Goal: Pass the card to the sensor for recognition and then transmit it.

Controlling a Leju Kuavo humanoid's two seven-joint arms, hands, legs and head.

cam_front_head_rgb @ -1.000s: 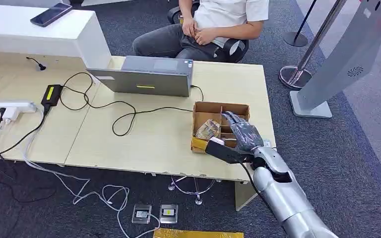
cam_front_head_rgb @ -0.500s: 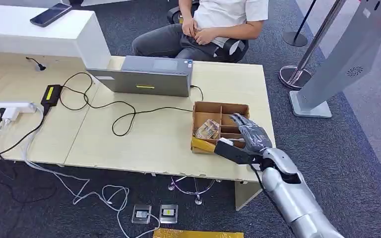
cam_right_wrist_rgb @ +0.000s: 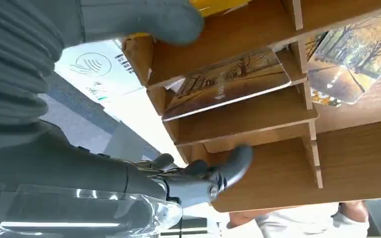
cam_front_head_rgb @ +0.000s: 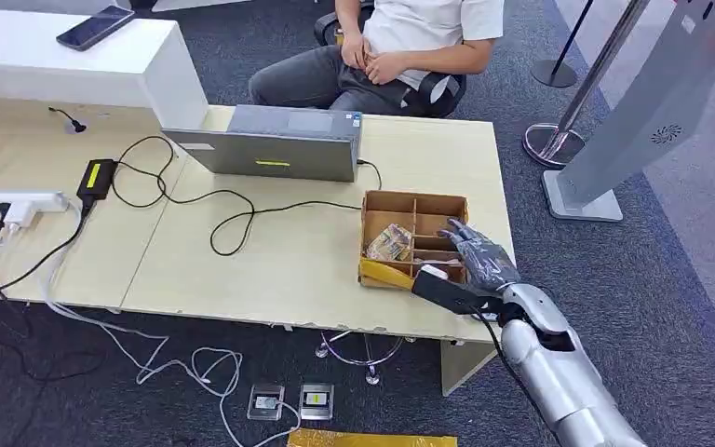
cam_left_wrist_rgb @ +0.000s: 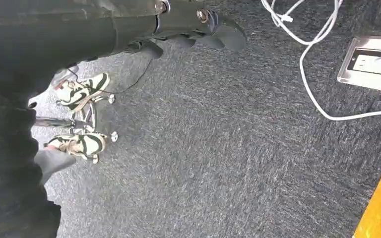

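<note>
Card (cam_right_wrist_rgb: 226,84), the autumn-tree printed one, stands upright in a slot of the brown cardboard divider box (cam_front_head_rgb: 413,202) on the tabletop; my right hand (cam_front_head_rgb: 478,263) has slid back toward five o'clock, fingers (cam_right_wrist_rgb: 233,166) spread, nothing picked up yet.

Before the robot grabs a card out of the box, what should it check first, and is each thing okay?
1. Right hand is over the cardboard box: ok, at its near right corner.
2. Right hand holds nothing: ok, fingers apart on the box, nothing gripped between them.
3. A card is within reach: ok, one stands in a slot close to the thumb.
4. Thumb and fingers sit on either side of that card: ok, thumb on the near side, fingers on the far side.
5. Left hand stays out of the way: ok, hanging over the carpet.
6. Sensor location: cannot tell.
</note>
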